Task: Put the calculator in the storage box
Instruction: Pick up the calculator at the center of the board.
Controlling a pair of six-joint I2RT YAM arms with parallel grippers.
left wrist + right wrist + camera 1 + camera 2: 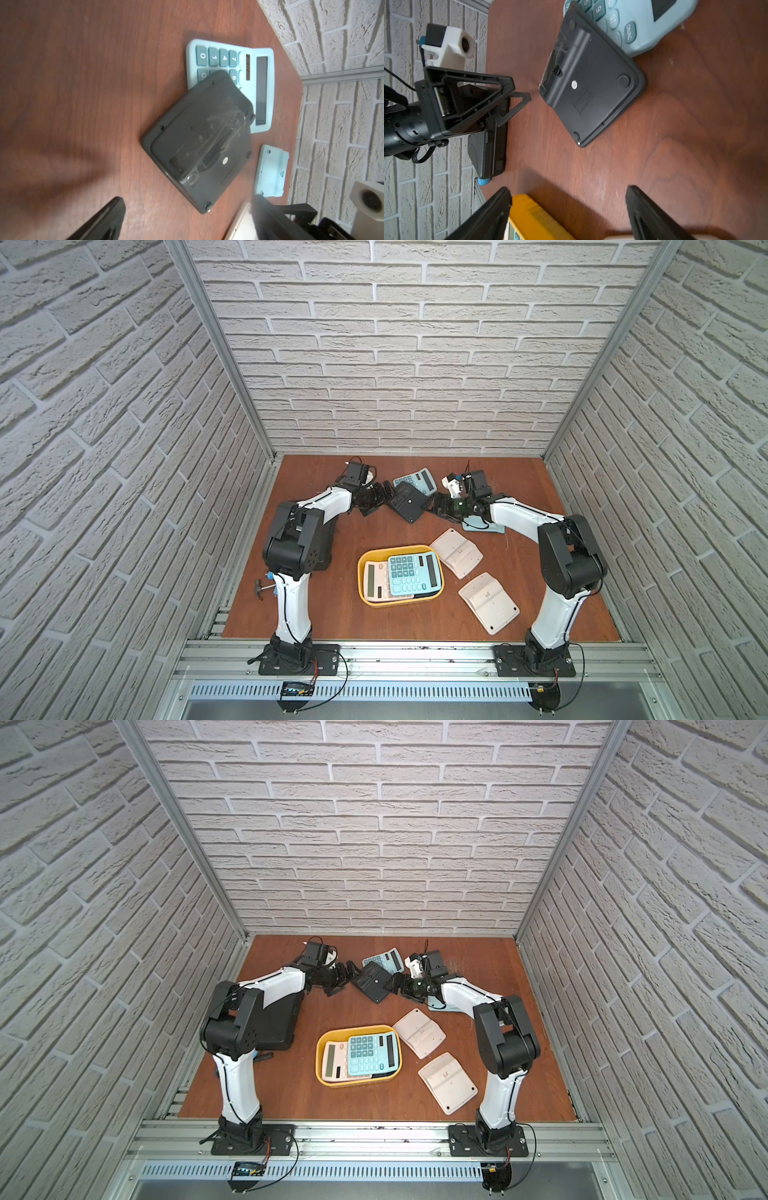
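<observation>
- Jaws apart and empty on left end effector point(385, 494) and right end effector point(435, 505), either side of the face-down black plastic calculator point(409, 502), far on the counter point(320, 605).
- It leans on a light-blue calculator point(417, 480); a pinch may skid it.
- Shallow yellow plastic tub point(407, 600) is crowded; a third may ride the rim.

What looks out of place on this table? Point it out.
The black calculator lies face down, one corner resting on a blue calculator at the back. Two white calculators beside the yellow box are face down too. Inside it, another blue one sits crooked on a white one.
</observation>
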